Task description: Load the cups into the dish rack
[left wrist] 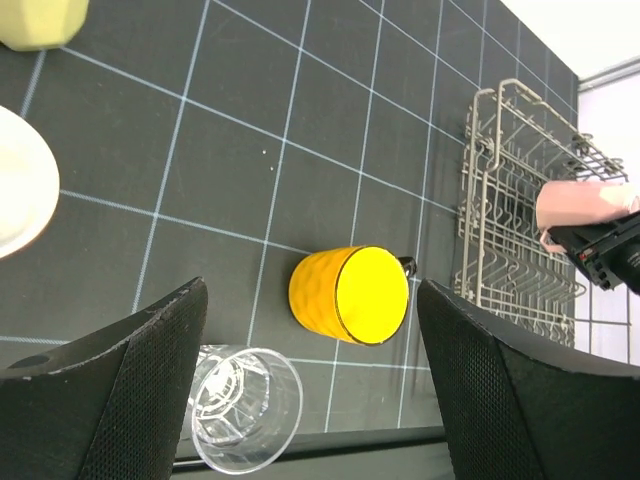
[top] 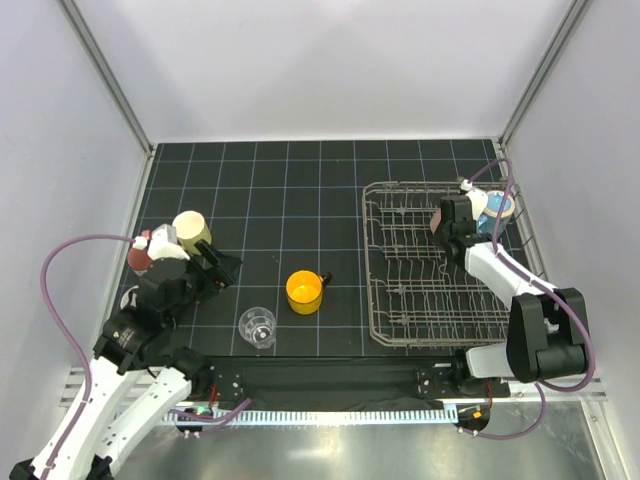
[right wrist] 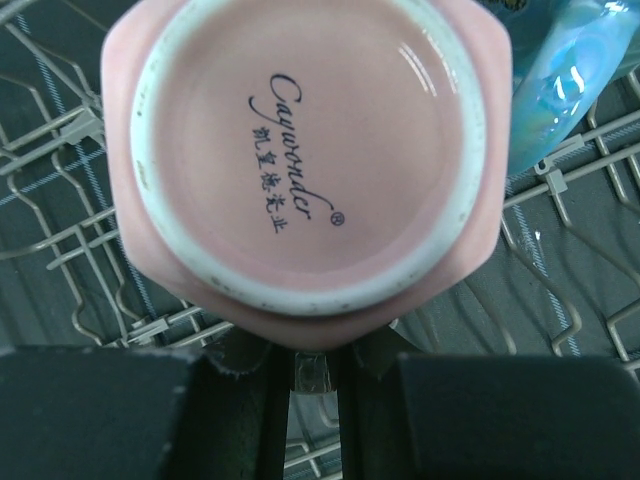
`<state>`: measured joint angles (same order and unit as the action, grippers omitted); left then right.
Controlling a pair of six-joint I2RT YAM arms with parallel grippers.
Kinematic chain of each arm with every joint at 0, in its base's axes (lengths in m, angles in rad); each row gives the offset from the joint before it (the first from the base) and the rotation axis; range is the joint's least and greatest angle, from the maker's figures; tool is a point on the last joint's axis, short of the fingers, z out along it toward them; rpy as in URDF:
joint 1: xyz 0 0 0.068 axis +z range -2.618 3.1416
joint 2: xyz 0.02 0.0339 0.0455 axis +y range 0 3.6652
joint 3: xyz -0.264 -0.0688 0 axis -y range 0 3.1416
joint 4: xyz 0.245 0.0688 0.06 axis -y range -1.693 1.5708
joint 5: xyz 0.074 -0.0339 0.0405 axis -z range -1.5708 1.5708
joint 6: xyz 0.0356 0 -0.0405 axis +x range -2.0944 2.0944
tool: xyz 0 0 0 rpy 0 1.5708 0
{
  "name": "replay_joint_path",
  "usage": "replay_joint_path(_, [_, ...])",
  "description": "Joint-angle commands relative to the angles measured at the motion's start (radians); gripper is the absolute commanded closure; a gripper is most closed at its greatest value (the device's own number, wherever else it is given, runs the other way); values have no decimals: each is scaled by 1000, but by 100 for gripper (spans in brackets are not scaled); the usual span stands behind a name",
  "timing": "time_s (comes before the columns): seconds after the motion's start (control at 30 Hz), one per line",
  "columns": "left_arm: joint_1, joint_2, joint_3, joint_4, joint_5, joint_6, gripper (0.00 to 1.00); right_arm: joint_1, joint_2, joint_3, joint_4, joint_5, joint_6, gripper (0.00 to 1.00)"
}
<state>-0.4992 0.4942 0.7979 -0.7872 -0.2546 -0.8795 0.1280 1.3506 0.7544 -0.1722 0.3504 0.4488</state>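
Note:
The wire dish rack (top: 425, 300) stands at the right. My right gripper (top: 447, 235) is over its far part, shut on the handle of a pink mug (right wrist: 300, 150) held upside down above the tines (right wrist: 60, 200). A blue mug (top: 495, 210) sits in the rack's far right corner and also shows in the right wrist view (right wrist: 570, 80). My left gripper (top: 218, 268) is open and empty above the mat. The orange-yellow mug (left wrist: 350, 295) and the clear glass tumbler (left wrist: 245, 408) lie ahead of it. A pale yellow mug (top: 192, 230) and a maroon mug (top: 140, 256) stand at the left.
The black gridded mat (top: 290, 200) covers the table. White walls close in the left, right and far sides. The left arm's purple cable (top: 70, 255) loops at the left edge. In the left wrist view a white rim (left wrist: 20, 185) shows at the left.

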Motion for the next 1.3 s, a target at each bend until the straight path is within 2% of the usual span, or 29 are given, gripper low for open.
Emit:
replay_joint_path(0.0, [-1,50,58,-41,-34,33,18,-5,2,40,128,67,27,96])
replay_joint_path(0.2, [-1,133,84,-58,-25,1,26,-7,59,54,143,110,54,96])
replay_joint_path(0.33, [-2,207,177,-113,20,2,26,-10,94,63,131,144,74,96])
replay_joint_path(0.53, [-1,214,172,-92,31,-13,26,-11,117,75,131,137,90,92])
replay_joint_path(0.73, [-2,276,165,-81,106,-12,26,-13,151,106,100,121,93,77])
replay_joint_path(0.83, [-13,309,164,-70,138,0,27,-13,136,99,99,88,83,50])
replay_joint_path(0.87, [-18,316,162,-60,147,7,27,-11,127,95,96,79,82,35])
replay_joint_path(0.93, [-28,342,161,-38,176,22,27,-11,85,91,82,44,83,23])
replay_joint_path(1.03, [-50,406,173,-27,184,40,27,-2,20,86,44,9,94,19])
replay_joint_path(1.27, [-137,537,173,16,140,39,27,93,-152,57,-73,-19,83,18])
